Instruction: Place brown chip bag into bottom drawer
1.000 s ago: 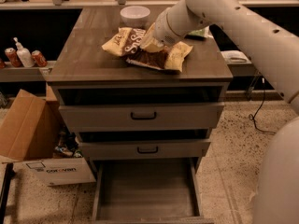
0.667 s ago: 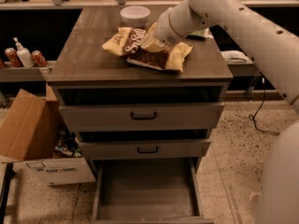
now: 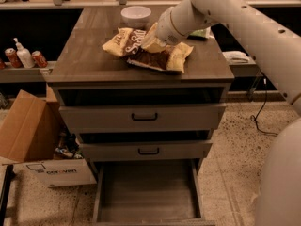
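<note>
We see the gripper (image 3: pixel 155 38) down on the cabinet top (image 3: pixel 84 55), just right of its middle, pressed into the upper edge of the brown chip bag (image 3: pixel 151 59). Crinkled foil hides its tip, so we cannot tell whether it is apart or clamped on the bag. The bag lies flat across the top's centre, one pale yellow end pointing to the left edge and the other to the front right corner, with the dark middle between them. The white arm (image 3: pixel 235 18) runs from the gripper up to the right. Toward the back edge of the top stands a white bowl (image 3: pixel 136 15), just beyond the bag. Below the top we see two drawers with black handles, the upper drawer (image 3: pixel 141 118) and the middle drawer (image 3: pixel 146 150), both slightly out. The bottom drawer (image 3: pixel 146 192) is pulled well out at floor level. A cardboard box (image 3: pixel 28 135) sits on the floor to the left.
</note>
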`<action>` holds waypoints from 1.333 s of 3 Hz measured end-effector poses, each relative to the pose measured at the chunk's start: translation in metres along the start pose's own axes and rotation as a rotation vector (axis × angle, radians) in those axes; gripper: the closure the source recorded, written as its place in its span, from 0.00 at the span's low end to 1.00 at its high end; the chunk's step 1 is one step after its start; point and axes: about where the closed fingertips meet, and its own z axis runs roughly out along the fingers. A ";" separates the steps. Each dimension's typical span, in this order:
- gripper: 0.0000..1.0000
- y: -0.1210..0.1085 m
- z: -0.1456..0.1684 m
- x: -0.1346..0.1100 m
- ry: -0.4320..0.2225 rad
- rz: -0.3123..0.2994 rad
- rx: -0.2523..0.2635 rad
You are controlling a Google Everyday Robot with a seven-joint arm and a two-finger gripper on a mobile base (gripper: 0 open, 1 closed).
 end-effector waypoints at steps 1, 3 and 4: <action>0.34 0.001 0.003 0.000 -0.001 0.000 -0.005; 0.00 0.003 0.008 -0.001 -0.004 -0.003 -0.016; 0.00 0.000 0.014 0.003 0.025 0.017 -0.013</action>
